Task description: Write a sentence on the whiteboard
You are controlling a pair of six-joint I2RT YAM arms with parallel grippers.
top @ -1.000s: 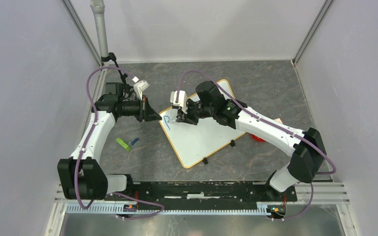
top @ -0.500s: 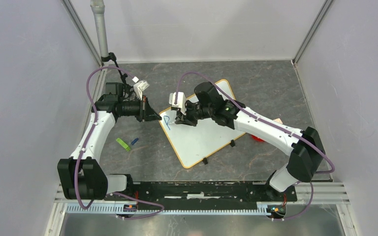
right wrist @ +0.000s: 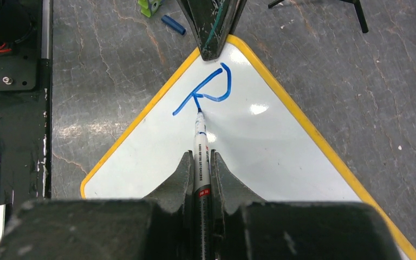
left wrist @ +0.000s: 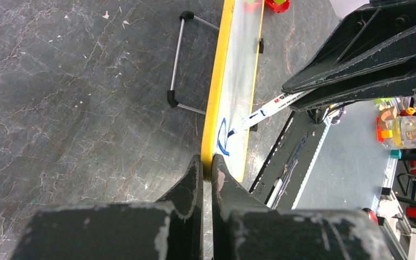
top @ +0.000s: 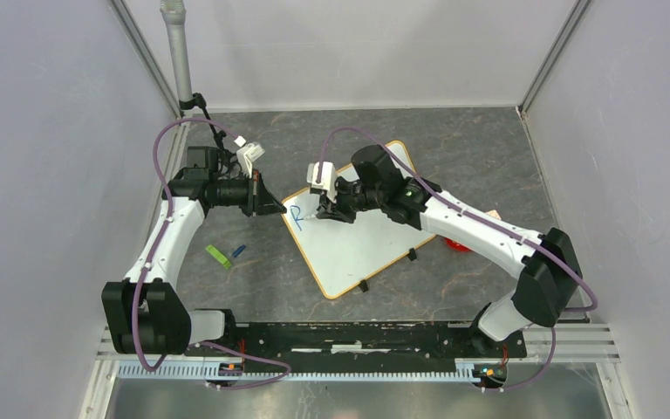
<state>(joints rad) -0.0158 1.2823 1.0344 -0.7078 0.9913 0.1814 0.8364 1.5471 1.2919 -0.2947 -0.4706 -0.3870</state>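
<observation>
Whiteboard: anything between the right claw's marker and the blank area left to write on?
Nothing visible. The marker in the right claw touches the whiteboard at the first blue letter; the surface beyond is bare. The left claw pinches the corner, off the writing path.

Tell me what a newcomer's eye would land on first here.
First, the blue lettering begun near one corner of the whiteboard, with the right gripper clamped on a marker whose tip touches the stroke. Next, the left gripper, shut on the yellow frame at that same corner. The board lies slantwise on the dark stone-patterned table.
</observation>
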